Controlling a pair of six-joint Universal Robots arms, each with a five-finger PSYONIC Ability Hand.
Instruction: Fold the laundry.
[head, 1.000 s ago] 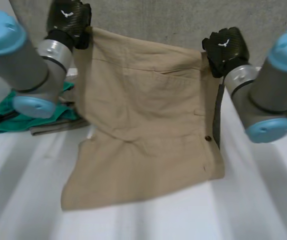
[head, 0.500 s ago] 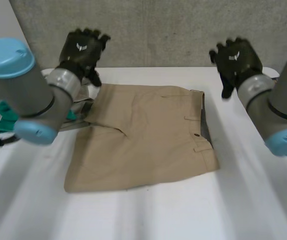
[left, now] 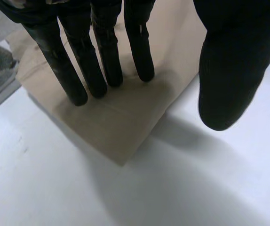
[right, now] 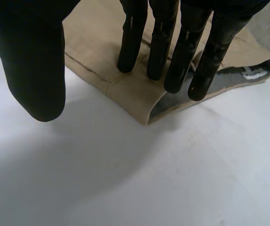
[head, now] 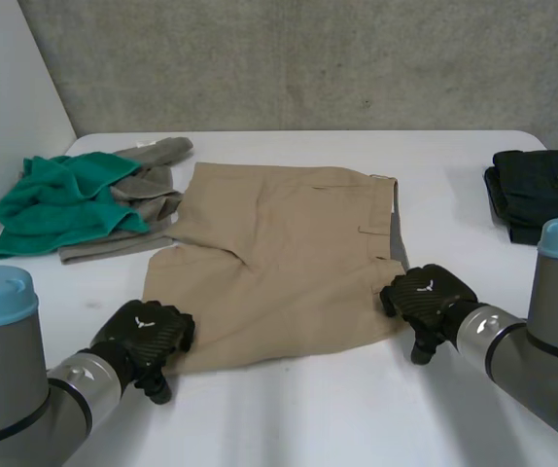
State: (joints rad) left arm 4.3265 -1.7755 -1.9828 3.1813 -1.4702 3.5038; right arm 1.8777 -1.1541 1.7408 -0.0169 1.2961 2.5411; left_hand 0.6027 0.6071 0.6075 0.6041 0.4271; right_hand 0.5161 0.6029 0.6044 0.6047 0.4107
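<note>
Left hand (head: pixel 148 336) and right hand (head: pixel 425 300) dropped to near corners of tan shorts (head: pixel 279 253), fingers straight

A white table (head: pixel 289 418) holds tan shorts (head: pixel 279 253) spread flat at its middle. A green cloth (head: pixel 60 199) and grey garment (head: pixel 153 170) lie heaped at its left side, a dark folded garment (head: pixel 541 190) at its right.

bright, even light from above, white table (head: pixel 289 418) pale and a bit washed out, thin soft shadow under the near edge of the shorts (head: pixel 279 243), grey wall (head: pixel 308 58) evenly lit, dark clothes (head: pixel 541 190) nearly black with little detail
</note>
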